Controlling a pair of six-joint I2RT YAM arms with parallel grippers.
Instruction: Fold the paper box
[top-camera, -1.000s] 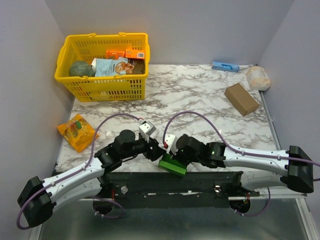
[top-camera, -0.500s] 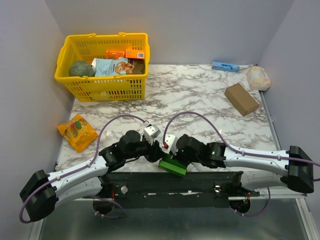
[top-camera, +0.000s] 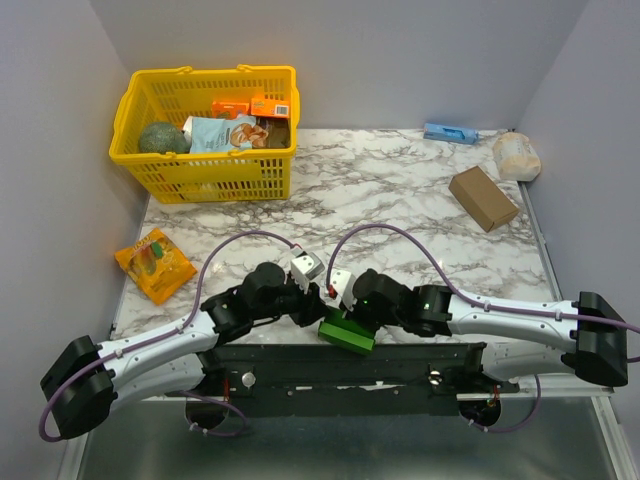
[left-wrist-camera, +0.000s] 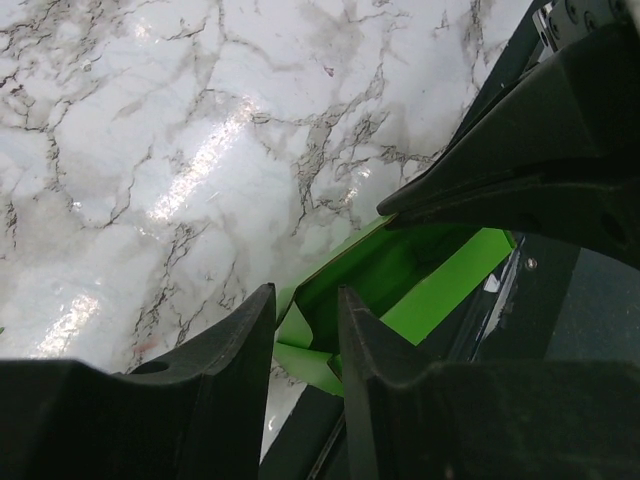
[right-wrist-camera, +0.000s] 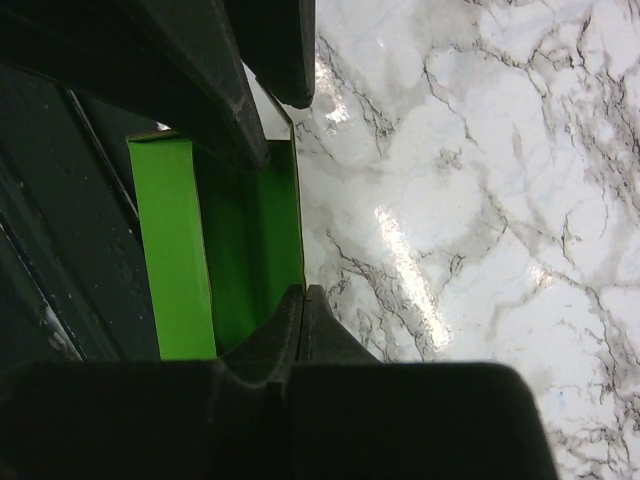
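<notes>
The paper box (top-camera: 346, 334) is bright green thin card, lying open at the table's near edge between the two arms. My right gripper (right-wrist-camera: 303, 291) is shut on the top edge of one long wall of the paper box (right-wrist-camera: 250, 240). My left gripper (left-wrist-camera: 304, 312) straddles the box's end. One finger is inside the paper box (left-wrist-camera: 420, 285) and the other is outside, with a small folded flap in the narrow gap. A clear gap still shows between its jaws. In the top view the left gripper (top-camera: 318, 303) and right gripper (top-camera: 343, 310) nearly touch over the box.
A yellow basket (top-camera: 215, 178) with groceries stands at the back left. An orange packet (top-camera: 155, 263) lies at the left edge. A brown cardboard box (top-camera: 483, 197), a white bundle (top-camera: 516, 155) and a blue item (top-camera: 450, 132) sit at the back right. The dark mounting rail (top-camera: 400, 355) runs just under the green box.
My left arm has come down a little at the box's end, and its jaws have narrowed round the flap. The right arm and the box have stayed still.
</notes>
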